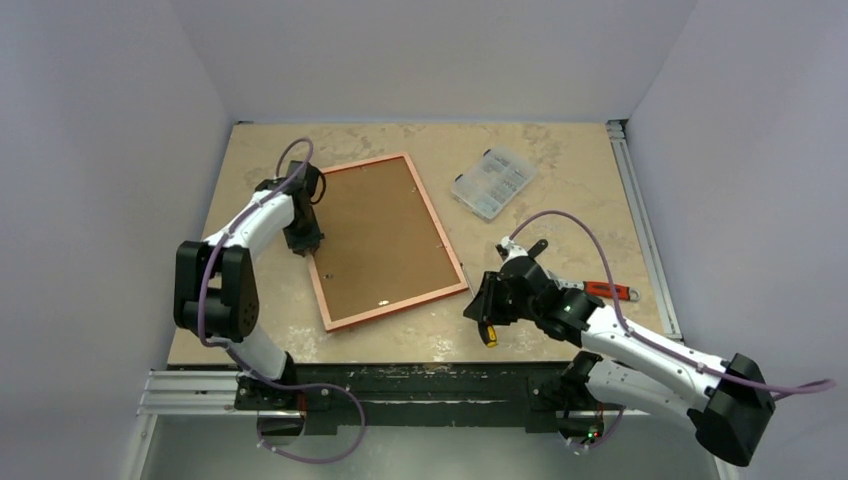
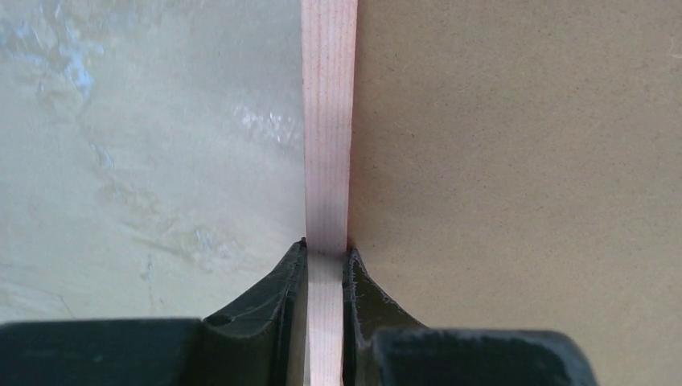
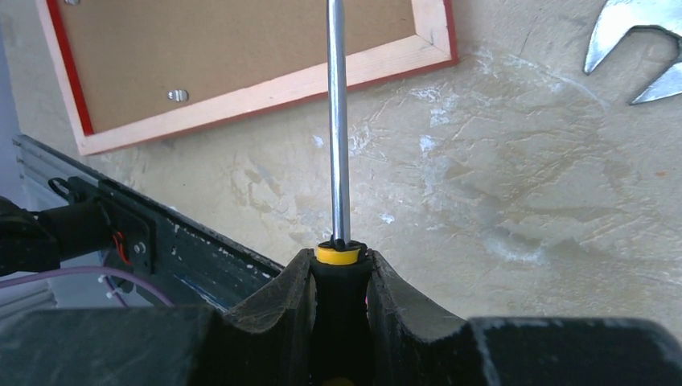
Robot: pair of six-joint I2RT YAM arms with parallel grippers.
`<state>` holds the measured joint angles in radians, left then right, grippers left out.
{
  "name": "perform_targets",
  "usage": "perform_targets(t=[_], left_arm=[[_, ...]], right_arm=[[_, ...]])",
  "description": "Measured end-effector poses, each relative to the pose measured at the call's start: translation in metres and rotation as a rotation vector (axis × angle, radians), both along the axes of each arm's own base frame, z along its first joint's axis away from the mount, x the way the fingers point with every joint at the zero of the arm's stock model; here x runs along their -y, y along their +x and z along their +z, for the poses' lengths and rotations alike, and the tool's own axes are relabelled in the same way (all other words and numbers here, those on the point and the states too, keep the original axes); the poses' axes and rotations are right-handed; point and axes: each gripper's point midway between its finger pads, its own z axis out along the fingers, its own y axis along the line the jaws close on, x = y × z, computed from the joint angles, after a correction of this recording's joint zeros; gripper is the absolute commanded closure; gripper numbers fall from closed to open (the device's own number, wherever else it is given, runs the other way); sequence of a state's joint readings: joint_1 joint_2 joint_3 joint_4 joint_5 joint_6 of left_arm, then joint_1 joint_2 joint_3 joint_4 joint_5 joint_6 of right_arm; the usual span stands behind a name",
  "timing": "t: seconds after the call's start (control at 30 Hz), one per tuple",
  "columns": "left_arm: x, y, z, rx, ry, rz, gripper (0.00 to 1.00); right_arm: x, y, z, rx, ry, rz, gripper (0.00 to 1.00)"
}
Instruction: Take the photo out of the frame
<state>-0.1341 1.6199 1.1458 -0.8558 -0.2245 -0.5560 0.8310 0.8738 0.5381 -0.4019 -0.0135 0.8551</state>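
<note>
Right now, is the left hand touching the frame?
Touching. The left wrist view shows the left hand closed on the frame, one finger pressed against each side of its pale rail, with no gap.

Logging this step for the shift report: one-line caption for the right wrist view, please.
Right tool clamps a screwdriver whose shaft points toward the frame, lying back side up.

The frame (image 1: 385, 240) lies flat across the middle of the table (image 1: 560, 160). Its left rail fills the gap between my left gripper's (image 2: 326, 251) jaws, with bare tabletop just outside that rail. My right gripper (image 3: 339, 259) is taken up by a screwdriver (image 3: 336, 121), whose shaft points over open table toward the frame's near rail. A wrench (image 1: 612, 291) lies just right of it, a clear plastic box (image 1: 492, 182) sits farther back, and walls (image 1: 110, 150) close three sides.
</note>
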Motion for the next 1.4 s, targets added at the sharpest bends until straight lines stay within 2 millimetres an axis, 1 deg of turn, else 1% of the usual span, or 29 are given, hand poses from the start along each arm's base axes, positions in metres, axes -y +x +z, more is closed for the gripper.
perform_targets(t=[0.03,0.07,0.17,0.2,0.23,0.27,0.3,0.43,0.5,0.57,0.6,0.67,0.7,0.77,0.83,0.87,0.93,1.03,1.1,1.23,1.3,1.4], left_arm=[[-0.002,0.005,-0.002,-0.004,0.009,-0.013,1.00],[-0.004,0.009,-0.005,-0.010,0.013,-0.021,0.98],[-0.008,0.011,-0.017,-0.044,-0.018,-0.006,0.83],[-0.010,0.009,-0.020,-0.056,-0.029,0.005,0.72],[-0.014,0.008,-0.022,-0.070,-0.037,0.021,0.58],[-0.019,0.005,-0.023,-0.083,-0.042,0.044,0.41],[-0.023,0.003,-0.023,-0.092,-0.039,0.066,0.37],[-0.040,0.003,-0.014,-0.068,-0.055,0.173,0.32],[-0.039,0.004,-0.003,-0.033,-0.073,0.194,0.31],[-0.032,0.002,0.007,0.017,-0.108,0.207,0.32],[-0.028,-0.003,0.012,0.042,-0.131,0.215,0.34],[-0.019,-0.021,0.017,0.082,-0.176,0.243,0.37],[-0.017,-0.030,0.017,0.090,-0.192,0.258,0.38],[-0.011,-0.054,0.009,0.091,-0.222,0.287,0.38],[-0.006,-0.077,-0.005,0.056,-0.236,0.309,0.36],[-0.003,-0.087,-0.012,0.029,-0.238,0.313,0.36],[0.004,-0.100,-0.021,-0.013,-0.234,0.304,0.35],[0.013,-0.105,-0.025,-0.026,-0.210,0.273,0.39],[0.017,-0.107,-0.026,-0.015,-0.195,0.264,0.44],[0.014,-0.117,-0.033,-0.006,-0.174,0.286,0.56],[0.012,-0.120,-0.037,-0.011,-0.164,0.294,0.60],[0.012,-0.120,-0.039,-0.007,-0.165,0.302,0.67]], right_arm=[[-0.002,-0.001,-0.004,-0.017,-0.004,0.006,1.00],[-0.005,-0.002,-0.008,-0.036,-0.005,0.014,1.00],[-0.012,-0.004,-0.016,-0.079,-0.001,0.027,1.00],[-0.015,-0.003,-0.017,-0.087,0.005,0.028,1.00],[-0.017,-0.003,-0.018,-0.093,0.010,0.031,1.00],[-0.019,-0.003,-0.018,-0.100,0.015,0.034,1.00],[-0.022,-0.002,-0.019,-0.106,0.018,0.035,1.00],[-0.033,0.002,-0.020,-0.131,0.039,0.044,1.00],[-0.037,0.006,-0.021,-0.145,0.055,0.046,1.00],[-0.042,0.010,-0.023,-0.165,0.074,0.045,1.00],[-0.044,0.013,-0.023,-0.174,0.084,0.044,1.00],[-0.048,0.017,-0.024,-0.190,0.099,0.041,1.00],[-0.049,0.020,-0.024,-0.197,0.106,0.038,1.00],[-0.053,0.026,-0.024,-0.209,0.124,0.029,1.00],[-0.057,0.031,-0.024,-0.220,0.141,0.021,1.00],[-0.058,0.033,-0.024,-0.225,0.148,0.016,1.00],[-0.061,0.039,-0.027,-0.240,0.160,0.002,1.00],[-0.065,0.044,-0.033,-0.266,0.175,-0.013,1.00],[-0.066,0.046,-0.036,-0.279,0.180,-0.027,1.00],[-0.069,0.048,-0.039,-0.295,0.188,-0.047,1.00],[-0.069,0.049,-0.038,-0.296,0.195,-0.057,1.00],[-0.070,0.051,-0.037,-0.299,0.206,-0.069,1.00]])
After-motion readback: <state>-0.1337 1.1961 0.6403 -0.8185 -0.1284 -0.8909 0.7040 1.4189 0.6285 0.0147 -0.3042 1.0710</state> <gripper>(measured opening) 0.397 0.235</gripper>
